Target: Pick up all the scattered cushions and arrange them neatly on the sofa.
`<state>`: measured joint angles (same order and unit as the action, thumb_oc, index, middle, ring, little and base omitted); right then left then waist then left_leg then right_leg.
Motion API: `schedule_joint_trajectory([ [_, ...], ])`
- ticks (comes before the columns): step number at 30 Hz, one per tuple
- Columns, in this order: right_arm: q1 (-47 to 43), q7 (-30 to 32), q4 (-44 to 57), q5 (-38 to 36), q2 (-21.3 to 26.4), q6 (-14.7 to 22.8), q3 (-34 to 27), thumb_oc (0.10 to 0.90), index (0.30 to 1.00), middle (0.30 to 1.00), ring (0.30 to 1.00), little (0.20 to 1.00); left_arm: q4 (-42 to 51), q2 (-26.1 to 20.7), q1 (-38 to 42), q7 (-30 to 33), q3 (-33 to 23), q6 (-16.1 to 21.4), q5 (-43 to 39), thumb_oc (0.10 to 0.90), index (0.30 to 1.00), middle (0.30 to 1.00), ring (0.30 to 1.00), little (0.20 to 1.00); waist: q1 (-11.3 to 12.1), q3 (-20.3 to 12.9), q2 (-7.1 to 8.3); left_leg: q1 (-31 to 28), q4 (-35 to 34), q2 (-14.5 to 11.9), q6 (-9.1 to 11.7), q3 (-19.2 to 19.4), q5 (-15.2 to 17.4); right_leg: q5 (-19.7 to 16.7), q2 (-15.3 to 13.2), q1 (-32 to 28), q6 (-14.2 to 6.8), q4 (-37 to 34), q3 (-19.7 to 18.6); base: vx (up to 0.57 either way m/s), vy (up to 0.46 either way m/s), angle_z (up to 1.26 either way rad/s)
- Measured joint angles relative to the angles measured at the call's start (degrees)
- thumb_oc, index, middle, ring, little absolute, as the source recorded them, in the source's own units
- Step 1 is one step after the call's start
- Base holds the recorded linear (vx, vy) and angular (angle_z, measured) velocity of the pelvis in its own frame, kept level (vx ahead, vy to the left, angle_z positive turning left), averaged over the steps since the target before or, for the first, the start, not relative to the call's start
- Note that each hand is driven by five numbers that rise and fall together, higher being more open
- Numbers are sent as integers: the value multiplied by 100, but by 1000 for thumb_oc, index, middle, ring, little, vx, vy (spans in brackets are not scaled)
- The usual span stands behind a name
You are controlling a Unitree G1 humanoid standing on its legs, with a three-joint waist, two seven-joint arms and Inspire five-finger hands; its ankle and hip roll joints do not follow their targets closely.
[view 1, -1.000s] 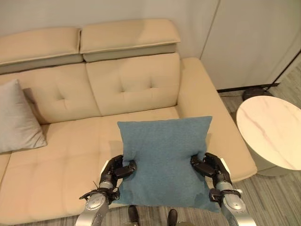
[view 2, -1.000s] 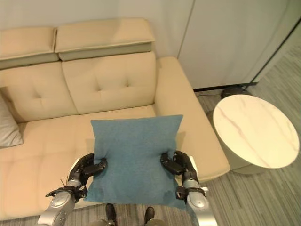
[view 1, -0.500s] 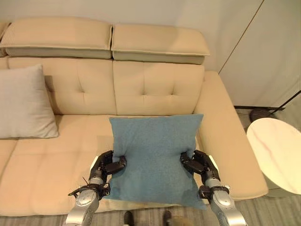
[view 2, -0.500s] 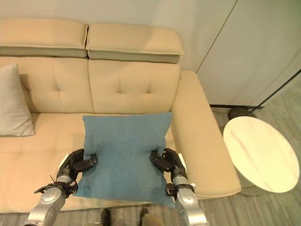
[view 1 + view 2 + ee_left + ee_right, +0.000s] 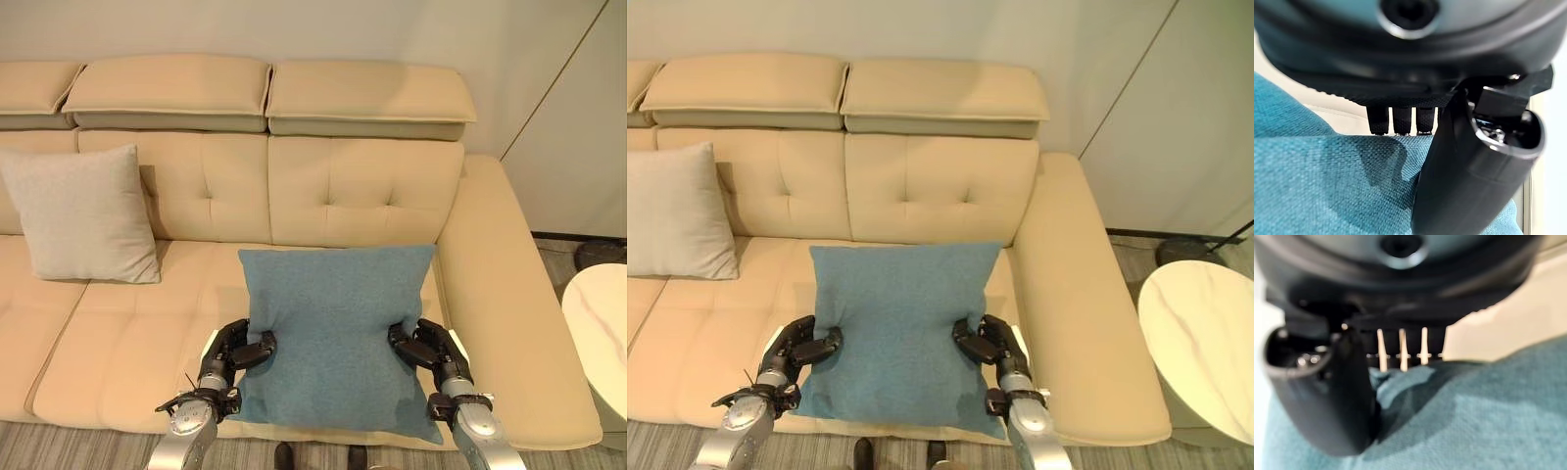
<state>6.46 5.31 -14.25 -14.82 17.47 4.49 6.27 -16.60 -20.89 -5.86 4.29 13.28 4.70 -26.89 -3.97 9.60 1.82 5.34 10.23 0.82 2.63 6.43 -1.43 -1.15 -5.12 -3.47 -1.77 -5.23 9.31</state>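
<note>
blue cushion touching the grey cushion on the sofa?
Apart. In the left eye view, bare sofa seat shows between the blue cushion, pinched by the left hand and right hand, and the grey cushion.

Bright even indoor light, soft shadows, no glare, wrist views blurred close up

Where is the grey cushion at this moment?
In the left eye view the grey cushion leans against the sofa backrest on the robot's left, apart from the blue cushion that both hands hold in front.
</note>
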Motion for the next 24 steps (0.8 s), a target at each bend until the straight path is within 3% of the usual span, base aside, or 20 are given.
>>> schedule_joint_trajectory([
  [3,14,12,0,-3,59,-1,-36,400,300,300,300,300,19,60,-30,-3,8,0,1,400,300,300,300,300,-30,-33,-61,-171,-224,-96,20,34,-14,-3,90,-29,32,0,-43,146,51,-13],
  [5,6,30,0,-6,29,-1,-65,400,300,300,300,300,98,68,15,-1,1,0,2,400,300,300,300,300,-72,30,52,-101,-124,-117,18,-62,-8,-8,109,-10,85,1,-122,124,83,-20],
  [6,-6,66,2,-4,35,-1,-109,400,300,300,300,300,163,68,1,-3,20,0,4,400,300,300,300,300,16,95,191,-67,-264,-131,-73,-68,136,-41,64,14,135,3,-302,112,68,-44],
  [8,16,87,7,-1,120,-1,-147,400,300,300,300,300,166,89,-14,-4,151,-17,5,400,300,300,300,300,-56,53,69,-234,-942,-300,-59,-61,-48,-35,188,-3,113,4,-326,231,137,-38],
  [9,33,124,3,1,220,-9,-199,400,300,300,300,300,185,140,-10,-11,241,-15,7,400,300,300,300,300,-105,15,-112,-317,-1125,-510,42,-85,-136,3,346,-15,57,0,-340,254,169,-22],
  [11,178,132,39,2,146,-20,-307,400,300,300,300,300,197,128,-21,-28,267,-52,56,400,300,300,300,300,-197,10,-20,-651,-1543,-407,-20,-58,-322,35,279,-149,-26,0,-373,131,128,-9],
  [16,227,124,140,10,120,-21,-169,400,300,300,300,300,427,-81,-30,-19,180,-81,185,400,300,300,300,300,-150,0,33,-726,-1541,-211,-125,19,-249,20,66,-176,-171,-2,-487,68,88,-7],
  [19,94,121,212,105,93,-21,4,400,300,300,300,300,437,-140,-25,38,-50,-84,280,400,300,300,300,300,-10,-2,30,-764,-1543,-201,-166,114,-220,5,49,-157,-201,-2,-620,21,55,-15],
  [24,-319,247,254,334,51,-21,57,400,300,300,300,300,605,-120,-23,275,-196,-82,430,400,300,300,300,300,22,-28,45,-532,-1549,-226,-170,175,-217,-32,64,91,-246,-3,-681,-13,35,-7],
])
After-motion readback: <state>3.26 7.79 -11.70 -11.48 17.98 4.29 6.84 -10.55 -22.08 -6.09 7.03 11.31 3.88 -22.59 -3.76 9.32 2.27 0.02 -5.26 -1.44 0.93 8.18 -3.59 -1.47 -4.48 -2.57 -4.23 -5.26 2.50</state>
